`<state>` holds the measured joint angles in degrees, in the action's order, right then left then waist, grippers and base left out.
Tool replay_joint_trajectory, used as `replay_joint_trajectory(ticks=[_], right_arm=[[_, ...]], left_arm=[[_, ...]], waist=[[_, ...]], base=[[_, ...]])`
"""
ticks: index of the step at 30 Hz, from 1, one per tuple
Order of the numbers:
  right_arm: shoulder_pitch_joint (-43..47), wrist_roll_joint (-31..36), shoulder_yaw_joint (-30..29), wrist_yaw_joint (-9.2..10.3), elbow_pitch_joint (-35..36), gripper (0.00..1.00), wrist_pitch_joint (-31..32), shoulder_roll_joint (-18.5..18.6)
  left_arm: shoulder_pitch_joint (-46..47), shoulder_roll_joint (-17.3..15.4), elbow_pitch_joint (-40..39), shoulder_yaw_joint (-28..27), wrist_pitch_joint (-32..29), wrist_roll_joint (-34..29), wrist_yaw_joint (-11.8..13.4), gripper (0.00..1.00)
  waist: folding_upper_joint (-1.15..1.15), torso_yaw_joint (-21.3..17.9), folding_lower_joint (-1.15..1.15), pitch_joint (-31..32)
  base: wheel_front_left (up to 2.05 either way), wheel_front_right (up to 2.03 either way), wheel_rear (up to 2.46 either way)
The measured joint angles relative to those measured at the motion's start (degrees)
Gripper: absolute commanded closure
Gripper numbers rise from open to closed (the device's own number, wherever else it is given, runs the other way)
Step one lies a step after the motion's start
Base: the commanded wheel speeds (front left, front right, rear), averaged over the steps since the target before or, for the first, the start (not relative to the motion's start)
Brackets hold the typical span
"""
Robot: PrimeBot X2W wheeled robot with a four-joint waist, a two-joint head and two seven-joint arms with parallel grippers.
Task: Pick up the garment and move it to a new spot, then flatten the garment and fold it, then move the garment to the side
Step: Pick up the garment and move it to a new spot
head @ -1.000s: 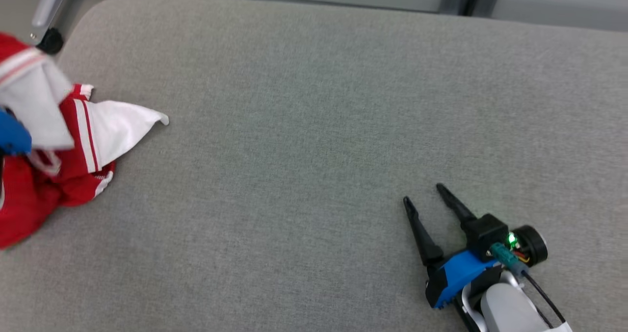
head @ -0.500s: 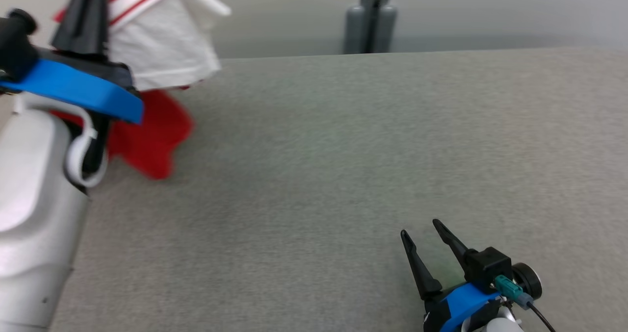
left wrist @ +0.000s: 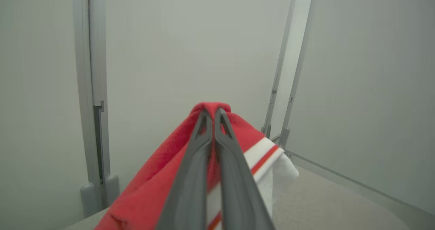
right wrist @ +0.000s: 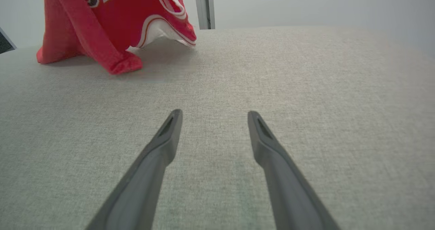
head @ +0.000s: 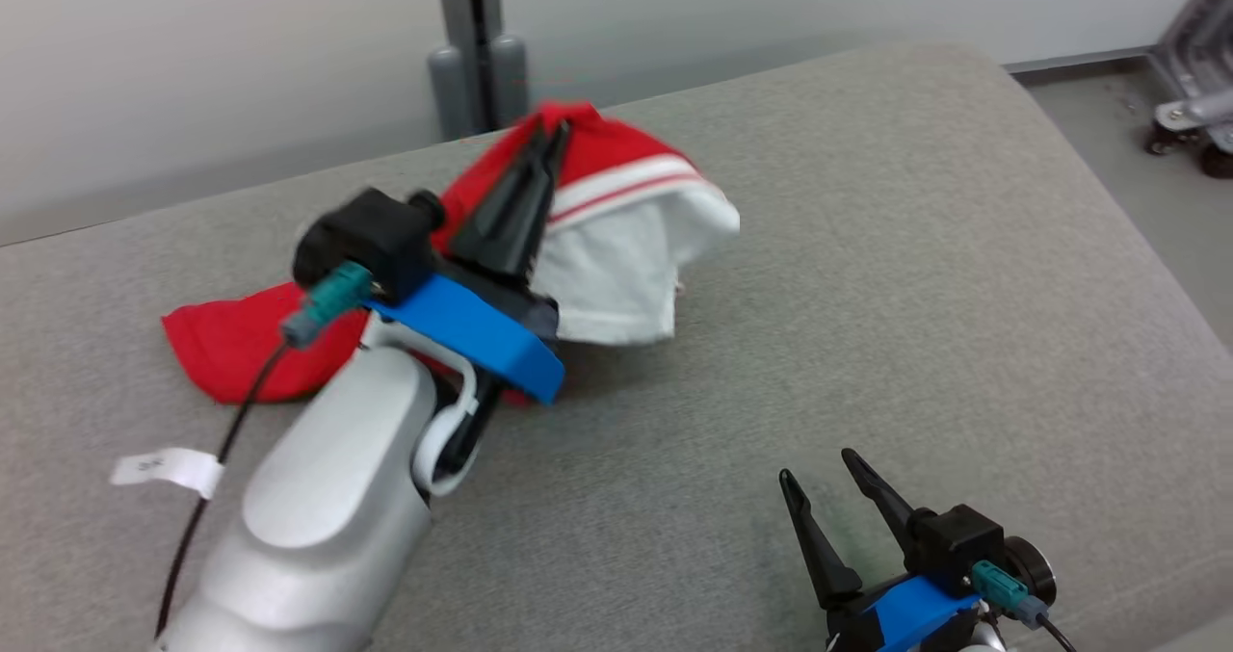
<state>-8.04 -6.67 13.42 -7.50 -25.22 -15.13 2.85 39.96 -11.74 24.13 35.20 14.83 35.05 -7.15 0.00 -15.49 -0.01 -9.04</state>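
The garment [head: 616,190] is a red shirt with white panels and striped trim. My left gripper [head: 554,134] is shut on a red fold at its top and holds it up, so the cloth hangs in a peak with its lower end trailing on the grey table [head: 867,247]. In the left wrist view the garment [left wrist: 159,175] drapes over both sides of my left gripper [left wrist: 213,112]. My right gripper [head: 817,467] stands open and low over the table at the near right, holding nothing. The right wrist view shows the garment [right wrist: 112,22] far off to the left beyond my right gripper [right wrist: 212,116].
A grey post [head: 477,45] stands behind the table against a pale wall. The table's rounded right end [head: 1088,161] drops to the floor, where a metal wheeled frame [head: 1190,103] stands. A white tag [head: 164,466] hangs on my left arm's cable.
The head camera has swung, shifting the whole picture. My left gripper has lifted the garment off the table and carried it toward the middle. The right gripper stays open but has moved.
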Motion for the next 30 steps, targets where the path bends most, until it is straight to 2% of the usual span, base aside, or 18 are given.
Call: replay_joint_trajectory(ticks=[1, 2, 3, 7, 11, 16, 19, 20, 25, 30], right_arm=[[0.07, -0.18, 0.11, 0.00, 0.09, 0.00, 0.01, 0.01], [0.08, -0.47, 0.23, 0.00, 0.23, 0.00, 0.01, 0.01], [0.08, -0.65, 0.27, 0.00, 0.40, 0.00, 0.01, 0.00], [0.36, -1.25, -0.23, 0.00, 1.00, 0.00, 0.01, -0.01], [1.34, -1.91, -1.79, 0.00, 1.26, 0.00, 0.01, 0.01], [1.47, -2.00, -2.81, 0.00, 1.60, 0.00, 0.01, 0.01], [1.44, -1.97, -3.38, 0.00, 1.67, 0.00, 0.01, -0.05], [1.46, -1.97, -4.11, 0.01, 1.52, 0.00, 0.01, 0.00], [2.19, -1.90, -5.04, 0.00, 1.04, 0.00, 0.00, -0.03], [3.71, -2.11, -6.03, 0.00, 0.48, 0.00, 0.00, -0.01]], left_arm=[[-0.48, 0.38, 0.77, 0.82, -0.03, -0.60, 0.11, 1.00], [-1.07, 0.73, 1.76, 1.43, -0.02, -1.15, 0.24, 0.68], [-1.60, 0.76, 2.79, 1.98, -0.02, -1.64, 0.31, 0.00], [-3.87, 0.44, 6.24, 1.97, 0.09, -2.82, 1.13, 0.00], [-6.84, -0.74, 6.62, -1.58, 0.18, -3.85, 1.90, 0.00], [-13.93, -3.27, 5.38, -9.03, 0.23, -5.70, 2.40, 0.00], [-18.89, -4.63, 4.31, -14.48, 0.23, -7.39, 2.74, 0.00], [-22.42, -4.59, 3.33, -17.81, 0.23, -8.75, 2.69, 0.00], [-31.99, -2.76, 1.22, -25.47, 0.24, -11.88, 2.05, 0.00], [-40.06, 2.32, -1.88, -32.78, 0.23, -14.54, 1.47, 0.00]], waist=[[0.00, -0.73, 0.00, -0.02], [0.00, -1.37, 0.00, -0.03], [0.00, -1.83, 0.00, -0.01], [0.00, -1.96, 0.01, 0.19], [0.00, -0.07, 0.00, 1.08], [0.00, 3.18, 0.01, 2.24], [0.00, 5.21, 0.01, 2.93], [0.00, 6.69, 0.01, 3.43], [0.00, 10.14, 0.00, 5.10], [0.00, 12.42, 0.00, 6.61]], base=[[0.00, 0.00, 0.00], [0.00, 0.00, 0.00], [0.00, 0.00, 0.00], [0.00, 0.00, 0.00], [0.00, 0.00, 0.00], [0.00, 0.00, 0.00], [0.00, 0.00, 0.00], [0.00, 0.00, 0.00], [0.00, 0.00, 0.00], [0.00, 0.00, 0.00]])
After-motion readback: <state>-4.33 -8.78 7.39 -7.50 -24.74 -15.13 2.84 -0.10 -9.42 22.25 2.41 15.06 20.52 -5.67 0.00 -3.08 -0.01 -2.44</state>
